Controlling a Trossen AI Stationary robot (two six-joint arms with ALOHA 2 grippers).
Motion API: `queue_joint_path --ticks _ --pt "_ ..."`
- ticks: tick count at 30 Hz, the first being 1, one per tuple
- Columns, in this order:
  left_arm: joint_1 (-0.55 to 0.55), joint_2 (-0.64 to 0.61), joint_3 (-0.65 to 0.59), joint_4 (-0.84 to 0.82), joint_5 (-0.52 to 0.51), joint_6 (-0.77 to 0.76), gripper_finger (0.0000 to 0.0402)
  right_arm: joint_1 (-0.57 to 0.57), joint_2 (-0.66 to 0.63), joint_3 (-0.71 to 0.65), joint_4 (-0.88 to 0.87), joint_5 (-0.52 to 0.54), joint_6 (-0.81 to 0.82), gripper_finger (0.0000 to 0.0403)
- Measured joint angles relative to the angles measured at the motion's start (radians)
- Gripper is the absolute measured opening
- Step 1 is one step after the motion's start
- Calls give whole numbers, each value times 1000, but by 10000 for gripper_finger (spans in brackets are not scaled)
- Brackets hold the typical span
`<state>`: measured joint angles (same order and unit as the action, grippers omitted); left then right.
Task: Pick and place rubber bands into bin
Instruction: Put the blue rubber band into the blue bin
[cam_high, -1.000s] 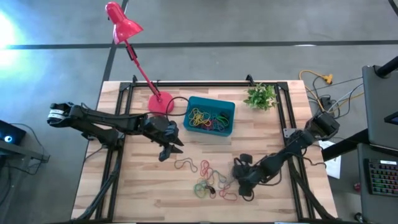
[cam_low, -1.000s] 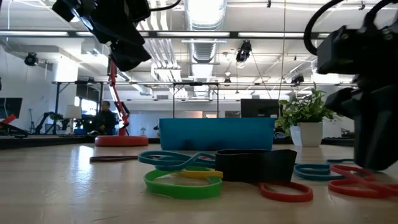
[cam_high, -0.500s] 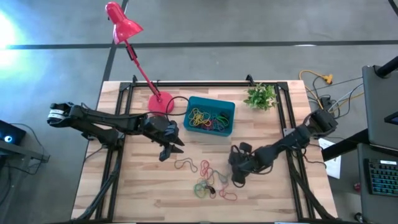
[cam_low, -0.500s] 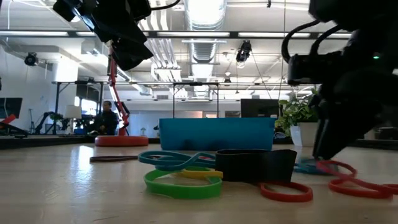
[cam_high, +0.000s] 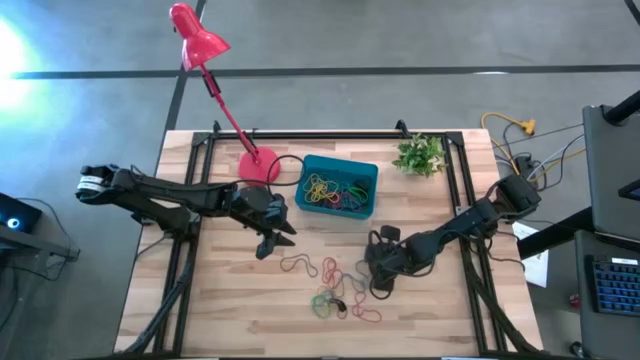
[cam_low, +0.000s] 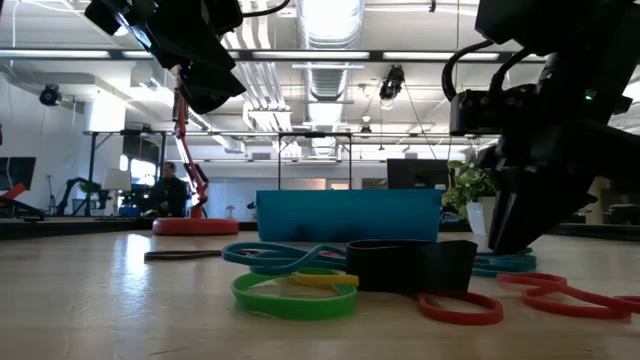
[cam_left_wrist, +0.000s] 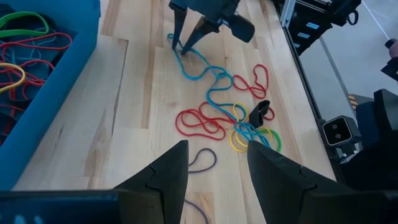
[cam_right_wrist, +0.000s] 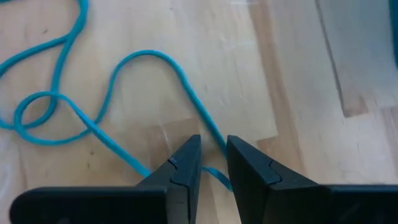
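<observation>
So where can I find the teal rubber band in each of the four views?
High view: thin teal rubber band below the bin, at the right gripper.
Low view: flat at right, under that gripper.
Left wrist view: long squiggle from the gripper to the pile.
Right wrist view: between the fingers.
Shared landmark: the right gripper's tips.

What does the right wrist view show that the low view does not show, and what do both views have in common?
Only the right wrist view: the right gripper has its fingers nearly closed on the teal rubber band, whose loops lie on the bare wood.

Only the low view: the green rubber band, the black rubber band, the red lamp base, the plant, and the left gripper hanging high above the table.

Both: the right gripper low at the table, on the teal band.
</observation>
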<state>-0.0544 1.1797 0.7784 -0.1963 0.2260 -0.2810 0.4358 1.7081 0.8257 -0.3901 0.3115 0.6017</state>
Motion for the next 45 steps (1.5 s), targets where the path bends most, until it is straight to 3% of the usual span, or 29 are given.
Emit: queue_joint_path --ticks 8,18,28,33,45 --pt "0 0 0 0 0 0 149 1 9 18 11 -67 -82 68" --pt "0 0 0 2 0 -2 149 -1 58 62 11 -96 -38 55" --pt "-1 0 0 1 0 -2 149 -1 20 67 -1 44 92 49" --pt "0 0 0 1 0 -2 149 1 6 68 1 50 72 51" --pt "0 0 0 0 0 7 149 0 5 68 3 -6 99 148"
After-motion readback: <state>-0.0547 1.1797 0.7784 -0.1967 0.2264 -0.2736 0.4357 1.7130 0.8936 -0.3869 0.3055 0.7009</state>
